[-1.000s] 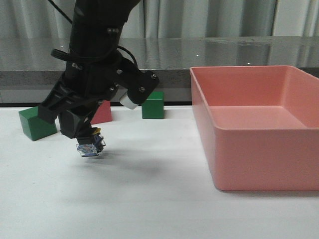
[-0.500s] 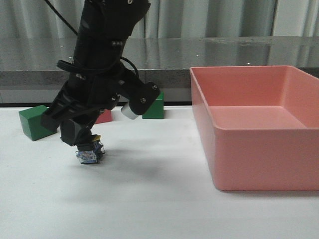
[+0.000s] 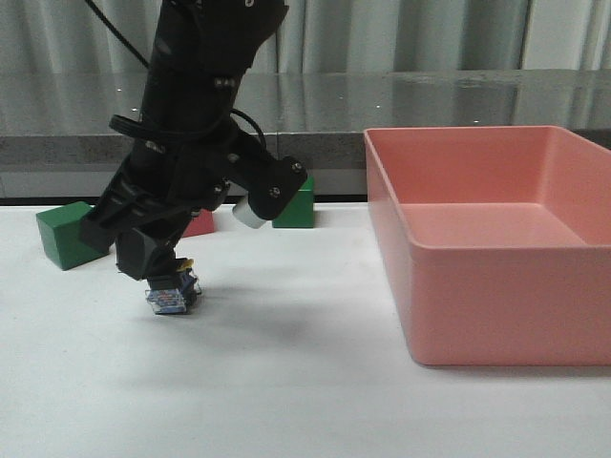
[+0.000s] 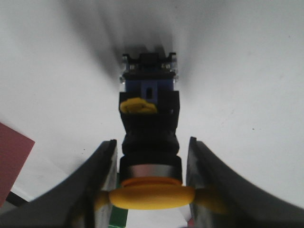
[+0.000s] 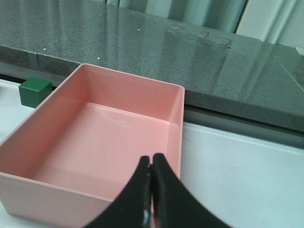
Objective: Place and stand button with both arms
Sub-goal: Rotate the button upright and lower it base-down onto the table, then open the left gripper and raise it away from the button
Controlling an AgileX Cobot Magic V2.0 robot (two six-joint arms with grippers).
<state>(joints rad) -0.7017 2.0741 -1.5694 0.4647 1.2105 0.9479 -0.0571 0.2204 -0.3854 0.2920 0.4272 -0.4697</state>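
Front view shows a matte green cube (image 3: 69, 237) at far left on the smooth white surface (image 3: 286, 382), with the black, cable-draped left arm (image 3: 191, 143) bent down just to its right. The left gripper (image 3: 164, 286) has its jaws clamped on the button (image 3: 173, 300), whose blue-grey terminal base sits at or just above the surface, cap end up inside the jaws. Left wrist view confirms the hold: dark curved fingers (image 4: 102, 175) press both sides of the round yellow cap and silver collar of the button (image 4: 150, 137), the black cylindrical body and boxy blue base pointing away toward the surface. Behind the arm, a pink cube (image 3: 199, 224) and a second green cube (image 3: 294, 203) stand near the back edge. At right sits a glossy, rectangular pink plastic bin (image 3: 496, 243). Right wrist view shows the right gripper (image 5: 151, 190), jaws pressed together on nothing, above the bin's near wall (image 5: 71, 202).
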